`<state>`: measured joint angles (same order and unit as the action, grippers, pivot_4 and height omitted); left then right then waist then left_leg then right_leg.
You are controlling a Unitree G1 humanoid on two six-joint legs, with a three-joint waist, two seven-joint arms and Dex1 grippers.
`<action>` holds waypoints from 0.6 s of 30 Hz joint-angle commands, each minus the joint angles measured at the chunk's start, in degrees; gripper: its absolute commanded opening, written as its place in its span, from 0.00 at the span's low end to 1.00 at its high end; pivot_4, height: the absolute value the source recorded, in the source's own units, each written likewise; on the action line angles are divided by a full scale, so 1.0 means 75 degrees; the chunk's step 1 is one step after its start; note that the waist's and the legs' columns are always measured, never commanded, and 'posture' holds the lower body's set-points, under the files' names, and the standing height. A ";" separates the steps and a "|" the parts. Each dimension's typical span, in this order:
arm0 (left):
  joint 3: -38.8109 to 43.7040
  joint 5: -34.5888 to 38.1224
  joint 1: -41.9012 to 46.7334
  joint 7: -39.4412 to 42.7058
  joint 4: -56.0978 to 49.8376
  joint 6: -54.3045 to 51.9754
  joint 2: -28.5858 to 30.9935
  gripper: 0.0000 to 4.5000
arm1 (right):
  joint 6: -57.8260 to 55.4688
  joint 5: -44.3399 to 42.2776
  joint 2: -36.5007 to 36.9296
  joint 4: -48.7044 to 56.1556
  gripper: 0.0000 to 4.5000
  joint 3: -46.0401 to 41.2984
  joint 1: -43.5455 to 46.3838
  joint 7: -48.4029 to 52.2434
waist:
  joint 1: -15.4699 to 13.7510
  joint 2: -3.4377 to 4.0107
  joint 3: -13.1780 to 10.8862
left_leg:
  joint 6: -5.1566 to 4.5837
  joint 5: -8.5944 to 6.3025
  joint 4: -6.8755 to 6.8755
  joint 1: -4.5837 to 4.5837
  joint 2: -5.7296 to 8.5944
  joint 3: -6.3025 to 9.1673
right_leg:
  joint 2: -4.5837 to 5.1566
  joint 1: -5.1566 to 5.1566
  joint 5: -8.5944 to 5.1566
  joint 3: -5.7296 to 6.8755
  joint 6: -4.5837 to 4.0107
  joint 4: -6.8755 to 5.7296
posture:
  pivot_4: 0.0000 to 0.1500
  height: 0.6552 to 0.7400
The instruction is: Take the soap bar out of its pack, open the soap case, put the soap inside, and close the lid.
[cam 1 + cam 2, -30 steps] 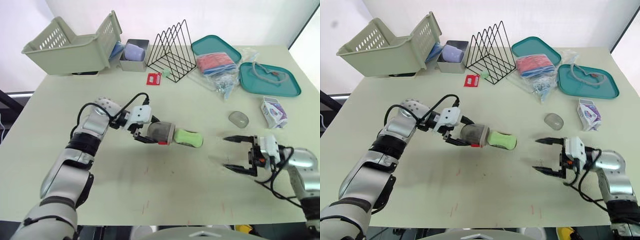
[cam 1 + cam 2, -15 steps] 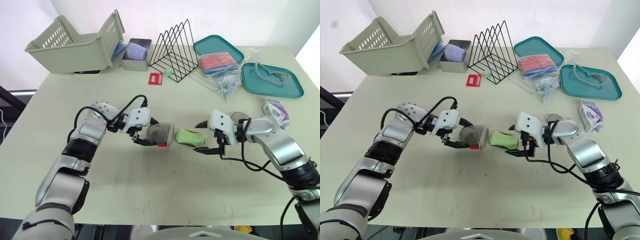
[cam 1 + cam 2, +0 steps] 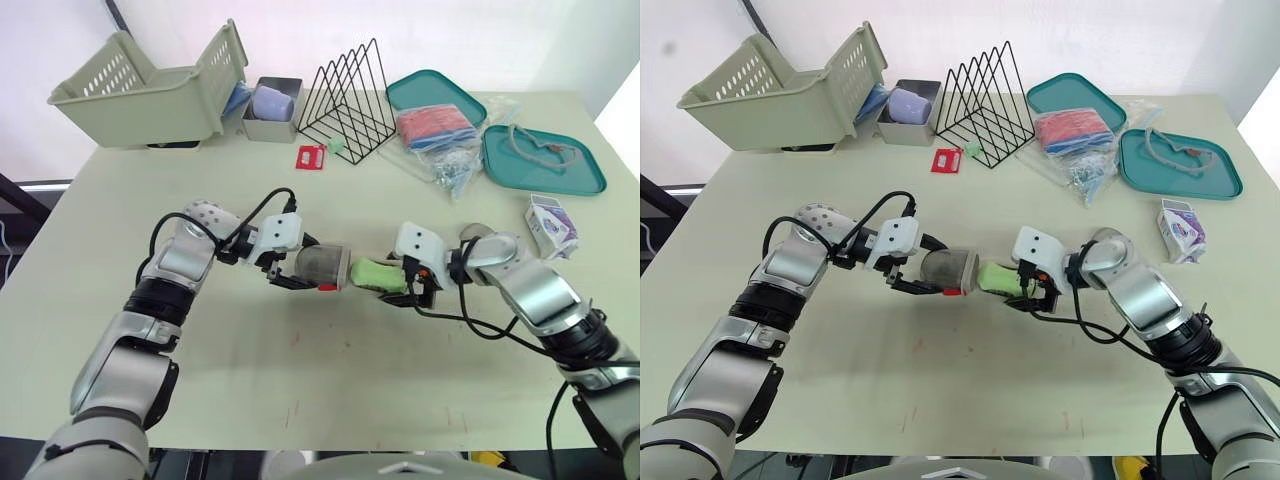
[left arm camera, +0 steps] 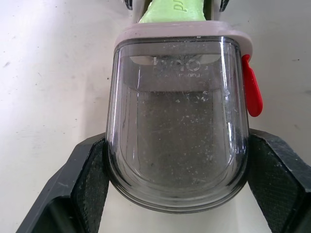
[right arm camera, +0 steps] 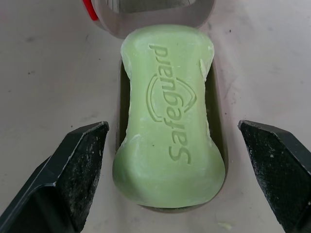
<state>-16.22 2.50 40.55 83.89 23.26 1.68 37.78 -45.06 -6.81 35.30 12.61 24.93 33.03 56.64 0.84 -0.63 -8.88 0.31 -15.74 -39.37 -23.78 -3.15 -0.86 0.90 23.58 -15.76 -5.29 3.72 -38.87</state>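
Safeguard soap bar [image 5: 167, 121] lies in the case tray [image 5: 122, 102]; your left gripper [image 4: 177, 182] clamps the smoky lid [image 4: 177, 121], right gripper [image 5: 177, 165] gapes wide astride it.

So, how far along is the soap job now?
Done: the soap is out of its pack and lies in the open case's tray. In hand: the left end effector grips the lid; the right end effector is open around the soap. Left: close the lid.
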 commanded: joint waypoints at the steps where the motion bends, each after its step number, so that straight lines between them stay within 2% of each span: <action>1: 0.0177 0.0180 0.0003 -0.0017 -0.0283 -0.0022 0.0038 0.77 | -0.0209 0.0017 -0.0038 0.0181 1.00 0.0096 0.0129 -0.0054 | 0.0004 0.0000 0.0000 | 0.0000 0.0000 0.0000 0.0001 0.0000 0.0000 | 0.0000 0.0000 0.0000 0.0000 0.0000 0.0000 | 1.00 1.00; 5: 0.0164 0.0169 0.0016 -0.0044 -0.0285 -0.0035 0.0021 0.77 | -0.0309 0.0016 -0.0055 0.0146 1.00 0.0141 0.0129 -0.0126 | 0.0006 0.0000 0.0000 | 0.0000 0.0000 0.0000 0.0002 0.0000 0.0001 | -0.0001 0.0000 0.0000 0.0000 0.0000 -0.0001 | 1.00 1.00; 7: 0.0164 0.0174 0.0024 -0.0044 -0.0285 -0.0045 0.0020 0.77 | -0.0356 -0.0014 -0.0046 0.0173 0.88 0.0141 0.0121 -0.0128 | 0.0006 -0.0001 0.0000 | 0.0000 0.0000 0.0000 0.0002 0.0000 0.0001 | -0.0001 0.0000 0.0000 0.0000 0.0000 -0.0001 | 1.00 1.00; 10: 0.0158 0.0176 0.0042 -0.0041 -0.0285 -0.0055 0.0009 0.77 | -0.0381 -0.0036 -0.0016 0.0198 0.60 0.0157 0.0116 -0.0101 | 0.0006 -0.0002 0.0001 | 0.0000 0.0000 0.0000 0.0002 0.0000 0.0001 | -0.0001 0.0000 0.0000 0.0001 0.0000 -0.0001 | 1.00 1.00; 11: 0.0156 0.0173 0.0045 -0.0042 -0.0281 -0.0050 0.0006 0.77 | -0.0371 -0.0037 -0.0002 0.0200 0.55 0.0166 0.0114 -0.0085 | 0.0006 -0.0002 0.0001 | 0.0000 0.0000 0.0000 0.0002 0.0000 0.0001 | -0.0001 0.0000 0.0000 0.0001 0.0000 -0.0001 | 1.00 1.00; 18: 0.0121 0.0134 0.0056 -0.0047 -0.0225 0.0008 -0.0027 0.77 | -0.0023 -0.0074 0.0281 0.0200 0.54 0.0104 0.0316 0.0271 | 0.0000 -0.0002 0.0001 | 0.0000 0.0000 0.0001 0.0001 0.0000 0.0001 | 0.0000 0.0000 0.0000 0.0001 0.0000 0.0000 | 1.00 1.00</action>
<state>-16.24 2.50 40.49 83.57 23.02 1.36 37.58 -46.11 -6.99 36.05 12.87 26.06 34.01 56.87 0.84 -0.64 -8.87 0.31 -15.74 -39.36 -23.78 -3.15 -0.85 0.90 23.58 -15.75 -5.28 3.72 -38.86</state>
